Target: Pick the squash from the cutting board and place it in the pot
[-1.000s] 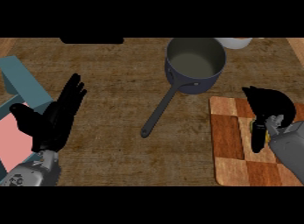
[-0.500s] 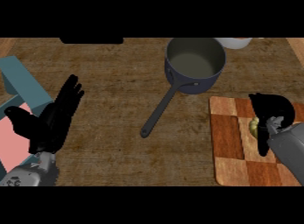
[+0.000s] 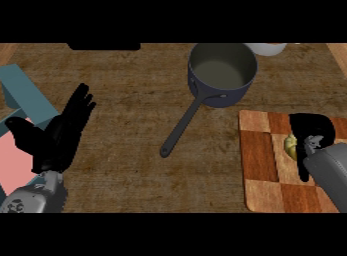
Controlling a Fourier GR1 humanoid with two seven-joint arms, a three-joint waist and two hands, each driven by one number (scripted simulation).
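A small yellow-green squash point(image 3: 290, 145) lies on the checkered wooden cutting board point(image 3: 261, 170) at the right. My right hand point(image 3: 313, 128) comes over it from the lower right, fingers curled over the squash's far end and thumb down along its near side; most of the squash is hidden beneath the palm. The dark grey pot point(image 3: 222, 74) stands behind the board, upright and empty, with its long handle point(image 3: 182, 126) pointing to the lower left. At the left my left hand point(image 3: 56, 134) rests open, fingers up.
A teal tray with a pink inside point(image 3: 6, 160) lies at the left edge under the left hand. A white bowl point(image 3: 267, 48) sits behind the pot, and a black object point(image 3: 103, 46) is at the back edge.
My right hand has come down and slightly nearer over the board, its fingers curling round the squash, which now shows at the palm's left. The left hand has barely moved.
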